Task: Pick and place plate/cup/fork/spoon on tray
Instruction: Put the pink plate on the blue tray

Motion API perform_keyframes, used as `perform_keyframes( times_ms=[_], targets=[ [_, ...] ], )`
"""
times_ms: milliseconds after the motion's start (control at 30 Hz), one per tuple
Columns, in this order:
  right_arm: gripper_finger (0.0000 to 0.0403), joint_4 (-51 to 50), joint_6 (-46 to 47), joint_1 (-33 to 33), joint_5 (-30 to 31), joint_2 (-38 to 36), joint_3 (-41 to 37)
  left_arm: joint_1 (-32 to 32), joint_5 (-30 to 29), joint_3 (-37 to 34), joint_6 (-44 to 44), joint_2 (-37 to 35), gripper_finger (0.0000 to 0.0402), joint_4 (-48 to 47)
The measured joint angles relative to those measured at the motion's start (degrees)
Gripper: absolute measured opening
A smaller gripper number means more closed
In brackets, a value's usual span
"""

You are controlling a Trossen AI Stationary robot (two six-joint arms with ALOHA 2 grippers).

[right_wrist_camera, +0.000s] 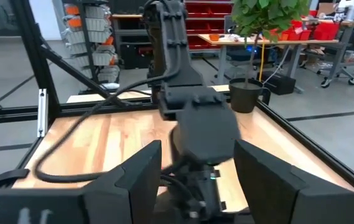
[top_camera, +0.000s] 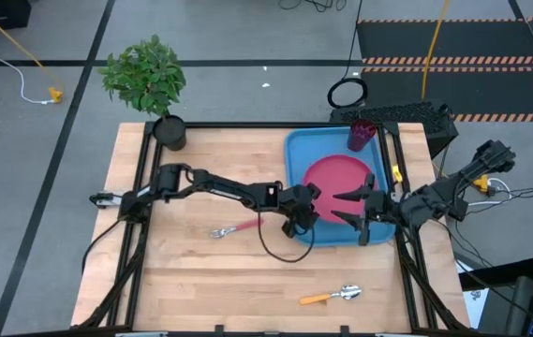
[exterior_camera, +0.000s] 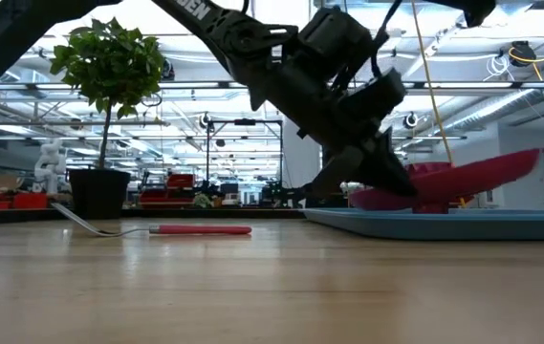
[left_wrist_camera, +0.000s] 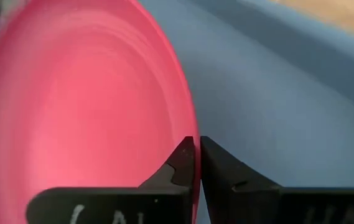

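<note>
Round pink-red plate (top_camera: 337,180) sits tilted over the blue rectangular tray (top_camera: 296,154), one edge raised clear of the tray floor and its opposite rim pinched between dark fingers, while the dark red translucent cup (top_camera: 361,136) stands upright at the tray's far corner.

Left gripper (top_camera: 305,208) pinched closed, right gripper (top_camera: 358,208) spread wide, facing each other

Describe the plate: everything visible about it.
The plate is round, pink-red, plastic-looking, with a raised rim. It sits tilted over the blue tray, its far edge lifted in the low view. The left gripper is shut on its rim; the open right gripper hovers at its opposite side.
</note>
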Motion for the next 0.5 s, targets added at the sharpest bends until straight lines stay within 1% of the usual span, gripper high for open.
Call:
perform_keyframes(
  times_ms=[167,367,500],
  targets=[
    [0.0194,0.0,0.0,0.7,0.0,0.0,0.0,1.6,0.0,0.0,-1.2,0.0,0.0008,-1.0],
    [0.0194,0.1,0.1,0.7,0.0,0.0,0.0,2.1,0.2,-0.1,-2.9,0.0,0.0038,-1.1],
    [0.0194,0.1,-0.1,0.7,0.0,0.0,0.0,2.4,0.2,-0.1,-2.9,0.0,0.0044,-1.1]
  ],
)
